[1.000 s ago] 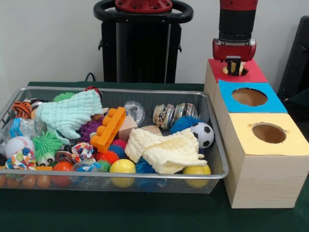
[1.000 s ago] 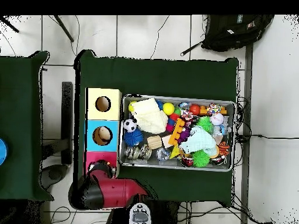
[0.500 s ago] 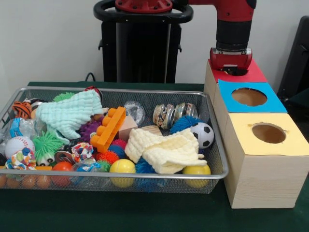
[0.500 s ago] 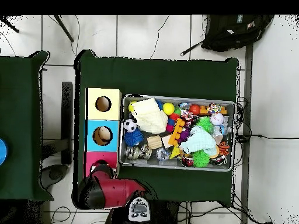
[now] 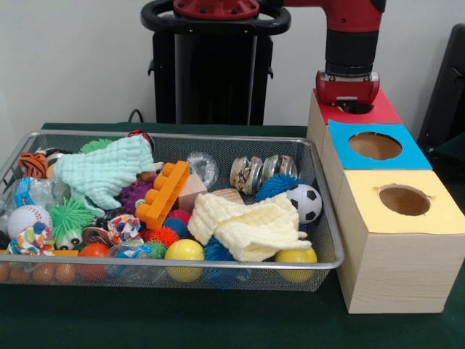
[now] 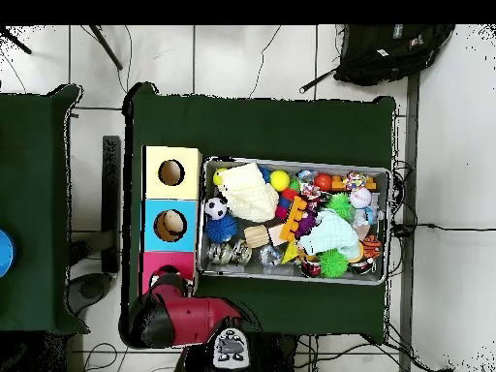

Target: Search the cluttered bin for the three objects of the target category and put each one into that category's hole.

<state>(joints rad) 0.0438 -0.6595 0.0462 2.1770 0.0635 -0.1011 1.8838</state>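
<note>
My gripper [image 5: 353, 106] is lowered onto the hole of the red-topped box [image 5: 381, 110], the farthest of three wooden boxes. Its tips are hidden inside the hole, and whatever it may hold is hidden too. In the overhead view the red arm [image 6: 167, 312] covers part of that red box [image 6: 155, 261]. The wire bin [image 5: 167, 136] beside the boxes is full of toys: a yellow cloth [image 5: 251, 227], a mint cloth [image 5: 102, 171], an orange block [image 5: 164, 193], two wooden blocks [image 5: 193, 190], a soccer ball [image 5: 306, 203] and shiny tins [image 5: 247, 174].
The blue-topped box [image 5: 341, 134] and the yellow-topped box [image 5: 436, 211] stand in a row nearer the camera, each with a round hole. Spiky balls, smooth balls and a baseball [image 5: 27, 218] crowd the bin. A black bag [image 6: 392, 48] lies on the floor.
A second ago the gripper hung just above the red box's hole with something tan between its tips. It then dropped into the hole and has stayed still since.
</note>
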